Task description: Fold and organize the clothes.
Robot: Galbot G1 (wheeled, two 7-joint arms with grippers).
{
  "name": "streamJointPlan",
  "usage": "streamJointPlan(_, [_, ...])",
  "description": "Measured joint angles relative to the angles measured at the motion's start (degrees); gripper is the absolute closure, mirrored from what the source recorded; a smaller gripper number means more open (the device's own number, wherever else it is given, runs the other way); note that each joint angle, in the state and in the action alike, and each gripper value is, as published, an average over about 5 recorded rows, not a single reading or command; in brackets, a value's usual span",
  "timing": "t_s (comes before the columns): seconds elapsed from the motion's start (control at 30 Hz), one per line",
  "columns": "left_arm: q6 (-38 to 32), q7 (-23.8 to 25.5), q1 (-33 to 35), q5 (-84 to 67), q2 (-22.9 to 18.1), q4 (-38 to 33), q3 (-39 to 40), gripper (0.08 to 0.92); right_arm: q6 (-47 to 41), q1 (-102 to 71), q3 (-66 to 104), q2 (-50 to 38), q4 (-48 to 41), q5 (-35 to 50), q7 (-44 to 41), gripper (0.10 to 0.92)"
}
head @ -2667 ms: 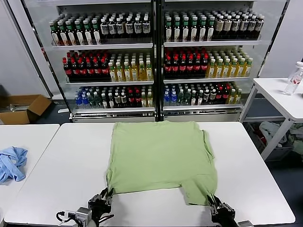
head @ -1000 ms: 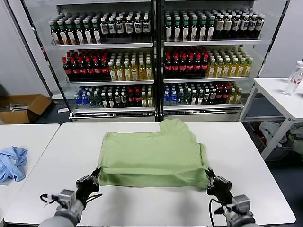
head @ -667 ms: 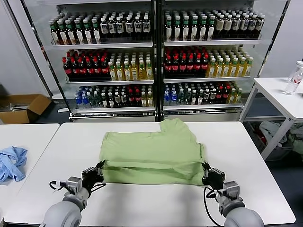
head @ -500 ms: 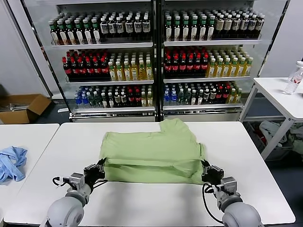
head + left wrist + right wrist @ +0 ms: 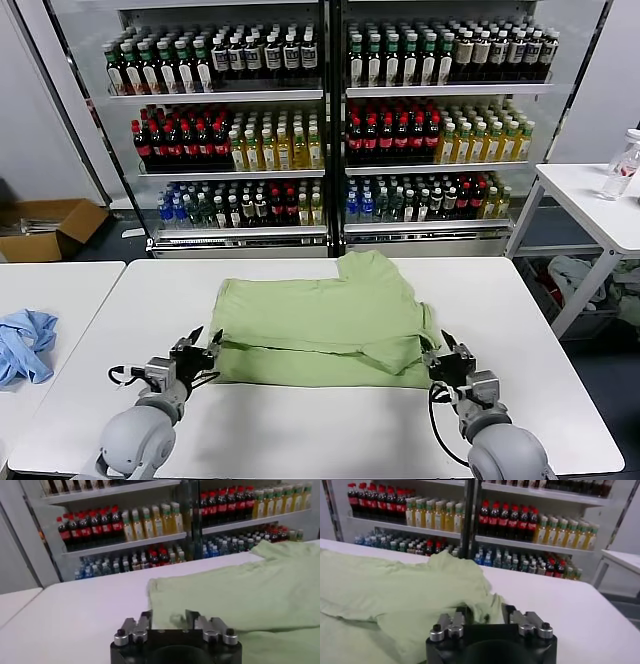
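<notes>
The pale green shirt (image 5: 320, 320) lies in the middle of the white table (image 5: 300, 430), folded over once, with its near fold edge between my two grippers. My left gripper (image 5: 203, 343) is open at the shirt's near left corner. In the left wrist view (image 5: 169, 617) the cloth edge (image 5: 240, 590) lies between its spread jaws. My right gripper (image 5: 441, 347) is open at the near right corner. In the right wrist view (image 5: 482, 611) a bunched bit of shirt (image 5: 395, 600) sits between its spread jaws. The collar is hidden.
A light blue cloth (image 5: 25, 345) lies on the table to the left. A glass-door cooler full of bottles (image 5: 330, 120) stands behind. A side table with a bottle (image 5: 622, 165) is at the far right. A cardboard box (image 5: 50, 228) sits on the floor at the left.
Both grippers carried the shirt's near hem up and away from me, folding the shirt over itself. Their jaws have now opened and the folded layer has settled on the table.
</notes>
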Motion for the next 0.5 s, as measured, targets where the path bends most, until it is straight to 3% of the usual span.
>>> streamJointPlan(0.1, [1.45,0.11,3.00,-0.56,0.69,-2.43,-0.65,0.257,0.11,-1.69,0.07,0.41,0.13,0.18,0.50,0.235])
streamJointPlan(0.27, [3.40,0.18,5.64,-0.92,0.79,-3.66,-0.94,0.184,0.22,-3.20,-0.03,1.02,-0.37,0.72,1.03,0.204])
streamJointPlan(0.37, [4.13,0.13,6.06,-1.10,0.78,-3.20,-1.31,0.200,0.53,-3.52,-0.19,1.42,-0.75,1.17,0.96,0.203])
streamJointPlan(0.5, [4.60,0.16,6.62,-1.55,0.91,-2.45,-1.88,0.302,0.97,-3.43,-0.68,1.99,-1.31,1.91,0.54,0.246])
